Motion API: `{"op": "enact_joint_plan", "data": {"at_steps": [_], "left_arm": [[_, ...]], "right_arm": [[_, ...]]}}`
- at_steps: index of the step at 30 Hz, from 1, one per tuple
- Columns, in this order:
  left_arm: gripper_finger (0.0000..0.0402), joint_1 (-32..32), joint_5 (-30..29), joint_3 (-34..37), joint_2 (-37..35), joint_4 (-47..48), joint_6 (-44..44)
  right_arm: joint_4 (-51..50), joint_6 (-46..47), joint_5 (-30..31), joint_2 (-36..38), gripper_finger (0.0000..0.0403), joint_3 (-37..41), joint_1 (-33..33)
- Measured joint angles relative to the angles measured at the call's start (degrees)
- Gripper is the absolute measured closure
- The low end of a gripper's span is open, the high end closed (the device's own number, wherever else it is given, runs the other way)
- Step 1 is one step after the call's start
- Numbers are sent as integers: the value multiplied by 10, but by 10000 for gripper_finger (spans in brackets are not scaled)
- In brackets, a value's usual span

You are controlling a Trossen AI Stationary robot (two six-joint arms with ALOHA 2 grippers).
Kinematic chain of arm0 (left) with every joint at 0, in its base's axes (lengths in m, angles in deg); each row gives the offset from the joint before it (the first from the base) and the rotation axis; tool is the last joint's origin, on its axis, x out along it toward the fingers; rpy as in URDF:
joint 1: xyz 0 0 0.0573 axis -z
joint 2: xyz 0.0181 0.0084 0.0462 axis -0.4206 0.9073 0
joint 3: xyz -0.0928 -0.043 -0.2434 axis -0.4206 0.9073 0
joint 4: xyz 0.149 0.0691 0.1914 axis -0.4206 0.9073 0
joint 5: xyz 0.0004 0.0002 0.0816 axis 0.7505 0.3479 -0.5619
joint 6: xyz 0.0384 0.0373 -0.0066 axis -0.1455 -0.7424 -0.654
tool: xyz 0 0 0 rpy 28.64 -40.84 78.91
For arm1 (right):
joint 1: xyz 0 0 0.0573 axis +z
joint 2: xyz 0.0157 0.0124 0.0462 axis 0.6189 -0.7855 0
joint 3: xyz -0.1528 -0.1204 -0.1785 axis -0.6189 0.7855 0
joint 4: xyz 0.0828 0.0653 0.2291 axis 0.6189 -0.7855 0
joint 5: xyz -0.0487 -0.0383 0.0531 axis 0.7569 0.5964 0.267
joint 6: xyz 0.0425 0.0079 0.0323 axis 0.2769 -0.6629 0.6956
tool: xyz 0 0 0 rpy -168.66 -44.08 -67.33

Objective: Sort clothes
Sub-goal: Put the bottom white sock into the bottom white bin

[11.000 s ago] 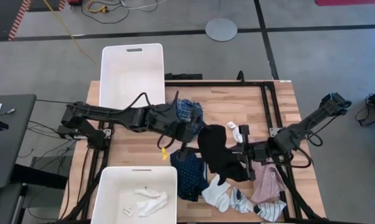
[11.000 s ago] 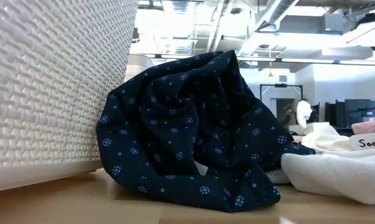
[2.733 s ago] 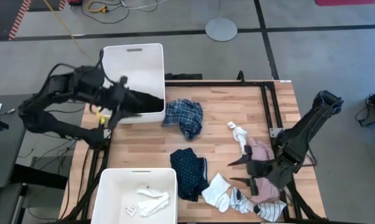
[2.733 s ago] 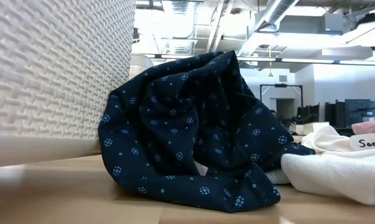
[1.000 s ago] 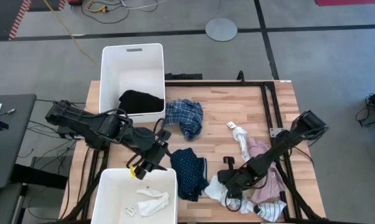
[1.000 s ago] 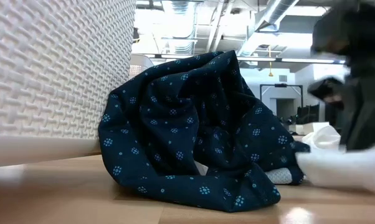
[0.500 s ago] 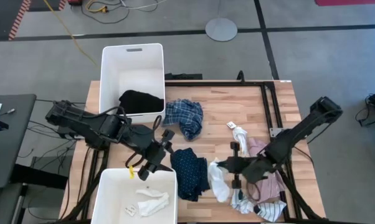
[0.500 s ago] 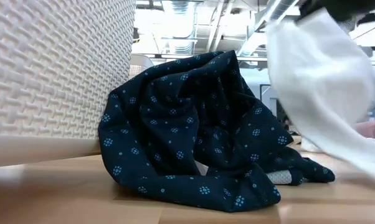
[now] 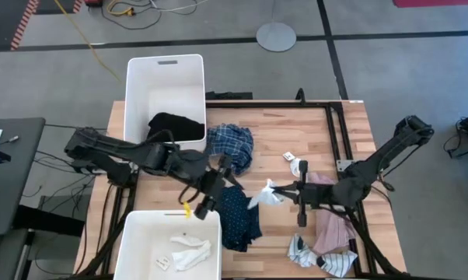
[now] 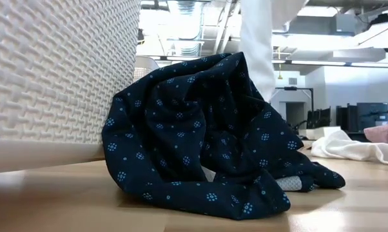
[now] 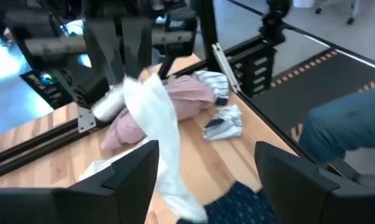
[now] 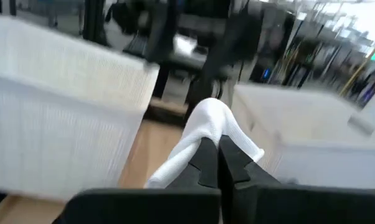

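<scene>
- We see the right pincer [image 9: 283,189] over the middle of the desk [image 9: 312,132], clamped tight on a white sock [image 9: 265,194]; in the right wrist view the sock [image 12: 203,134] bulges out past the closed fingertips [image 12: 206,163].
- The sock hangs clear of the desk, above the right edge of the navy dotted piece [image 9: 238,214]; in the low view it drops as a white strip [image 10: 258,45] behind that piece [image 10: 207,135].
- Our left pincer [image 9: 214,180] sits just left of the sock, above the navy piece, with its fingers [image 11: 131,174] spread wide and nothing between them; the sock [image 11: 159,130] dangles ahead of them.
- The blue plaid shirt [image 9: 230,146] lies near the far white bin [image 9: 164,78], and the black piece [image 9: 174,127] rests inside that bin.
- The near white bin [image 9: 137,233] holds a white sock [image 9: 189,250].
- The pink shirt [image 9: 331,225] lies on the right side of the desk under the right arm, with a striped sock [image 9: 304,250] at the front edge beside it.
- Another small white sock [image 9: 295,165] lies beyond the right pincer.
- In the left wrist view a person's leg [image 11: 343,124] shows beyond the desk.
</scene>
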Motion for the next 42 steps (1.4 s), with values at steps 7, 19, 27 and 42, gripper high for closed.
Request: {"op": "enact_joint_plan", "data": {"at_steps": [7,19,27,42], "left_arm": [[138,-20,-50,0,54,-100,12],[186,-38,-24,0,76,-154,27],[384,-37,11,0,86,-141,-26],[400,-31,-10,0,53,-117,-56]], "right_arm": [[30,-83,0,0,403,-27,-8],[26,-153,0,-17,403,-73,11],[6,-134,-1,-17,403,-73,-12],[-31,-71,-1,-17,369,-73,-13]]}}
